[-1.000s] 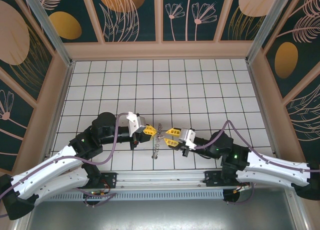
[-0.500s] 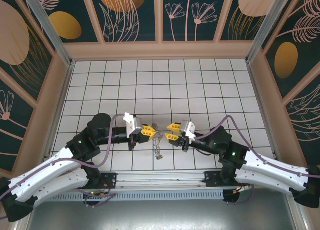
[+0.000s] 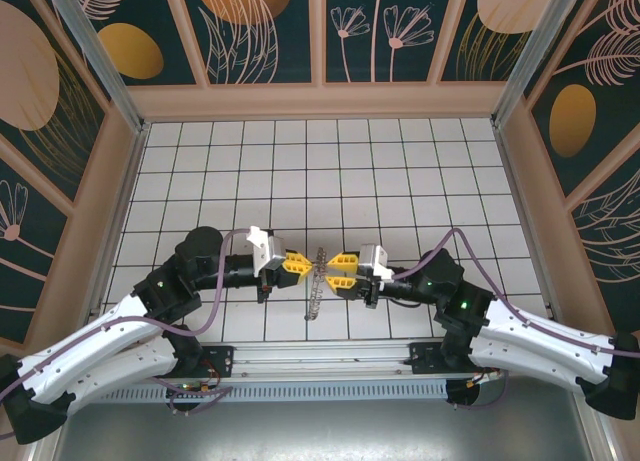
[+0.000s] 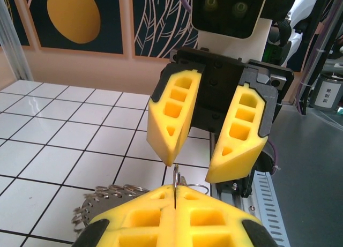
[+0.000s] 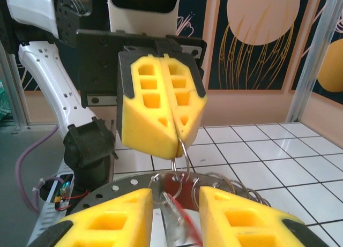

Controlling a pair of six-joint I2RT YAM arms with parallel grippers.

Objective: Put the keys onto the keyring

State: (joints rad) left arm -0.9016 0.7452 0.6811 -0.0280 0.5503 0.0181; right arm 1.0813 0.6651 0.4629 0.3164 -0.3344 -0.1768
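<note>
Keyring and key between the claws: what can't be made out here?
- Top view: the keyring is edge-on, its coils visible, but no key can be made out.
- Left wrist view: the left claw hides most of the ring with its own fingers.
- Right wrist view: the red key is blurred and cut by the bottom edge; whether it is threaded on is unclear.

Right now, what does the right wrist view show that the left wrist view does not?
Right wrist view: a red key lies between the right gripper's parted fingers; whether it is gripped, I cannot tell. Left wrist view: the right gripper from the front, jaws apart with a bare gap at the tips. Both: the left gripper, shut on a wire of the keyring, above the tiled floor.
</note>
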